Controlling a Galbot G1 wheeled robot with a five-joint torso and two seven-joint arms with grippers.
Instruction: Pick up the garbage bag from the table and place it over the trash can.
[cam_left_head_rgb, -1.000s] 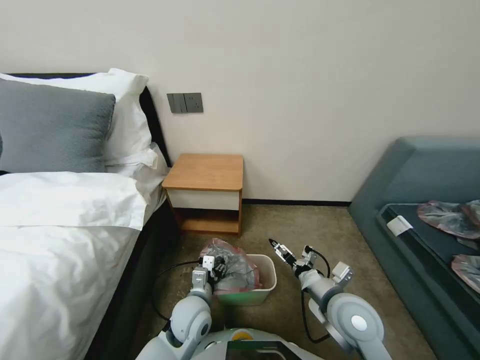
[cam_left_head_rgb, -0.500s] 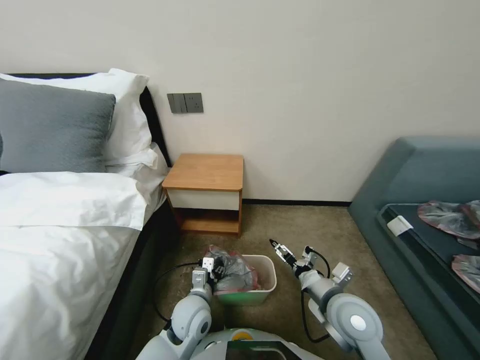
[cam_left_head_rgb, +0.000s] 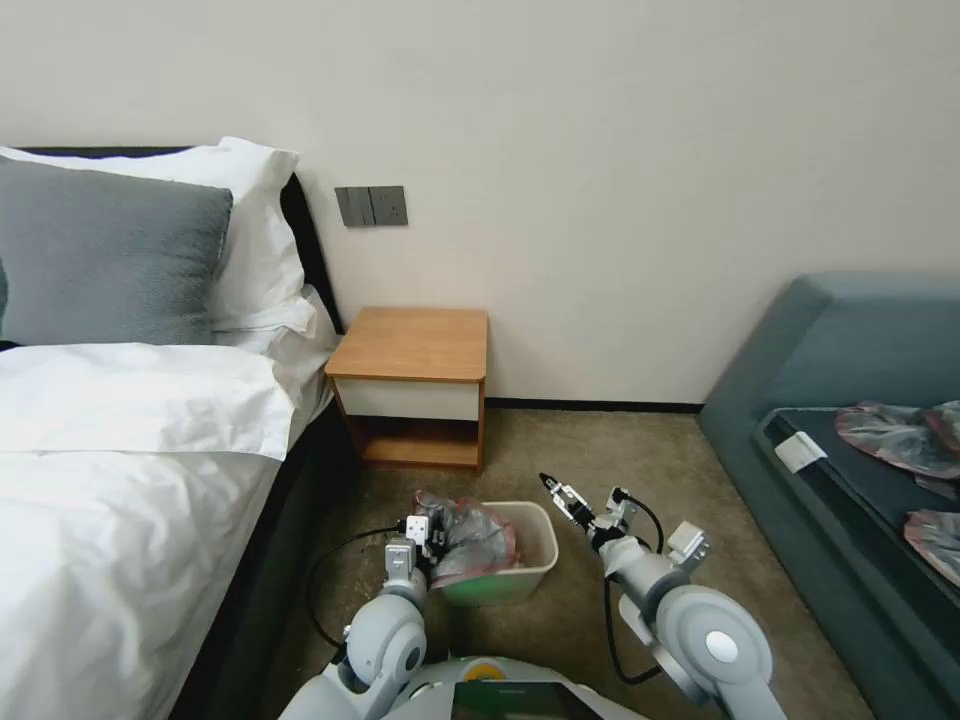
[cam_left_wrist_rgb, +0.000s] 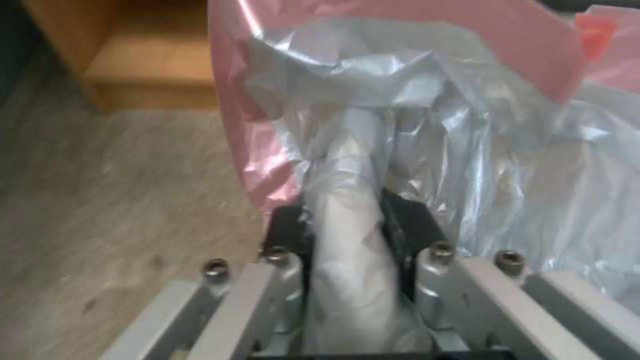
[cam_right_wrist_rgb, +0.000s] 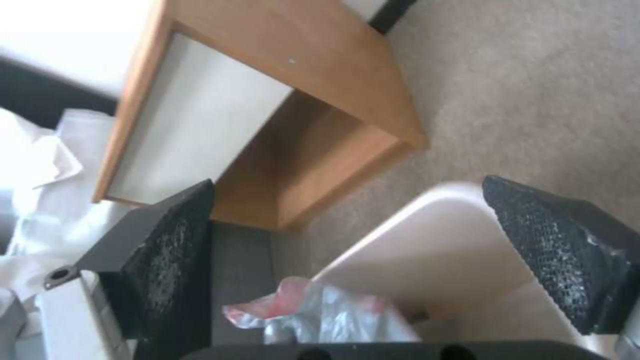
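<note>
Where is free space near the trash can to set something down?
Bare carpet lies between the table, the sofa and the trash can. The tabletop is bare too. Crowded: the can's left side, where the left hand grips the garbage bag; the open right hand hovers right.

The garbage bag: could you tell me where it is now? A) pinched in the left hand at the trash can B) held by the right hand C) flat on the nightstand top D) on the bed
A: the left hand pinches the garbage bag at the trash can.
</note>
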